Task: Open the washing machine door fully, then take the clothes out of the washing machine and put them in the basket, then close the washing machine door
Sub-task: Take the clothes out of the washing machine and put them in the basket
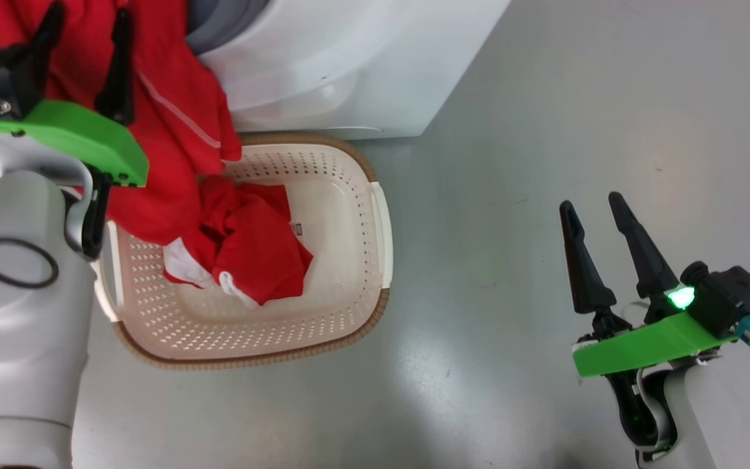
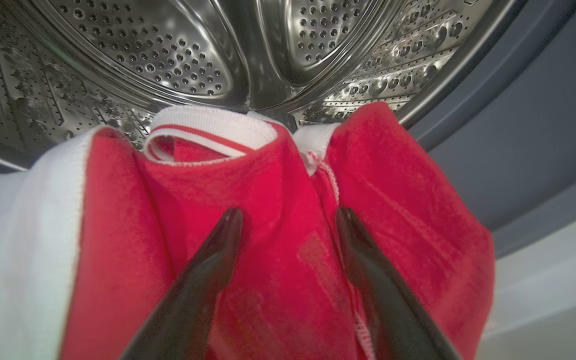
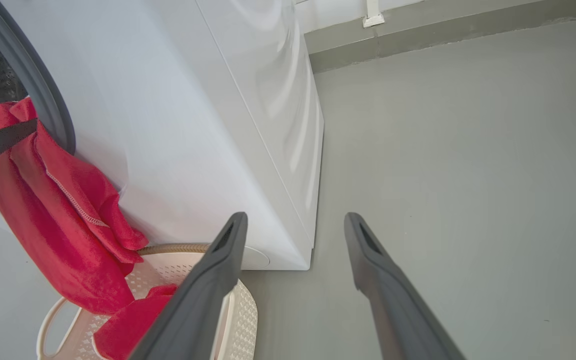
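Bright red soft clothes (image 1: 173, 130) with white trim are hanging from the big white washing machine (image 1: 349, 65) down into the small cream plastic basket (image 1: 342, 215), so the left hand (image 2: 289, 212) is hovering open right at them, likely ready to pull, while the open right hand (image 1: 591, 200) is waiting aside.

Head looking down over basket (image 1: 342, 195), left wrist close into washing machine (image 2: 168, 55), right wrist sharing basket
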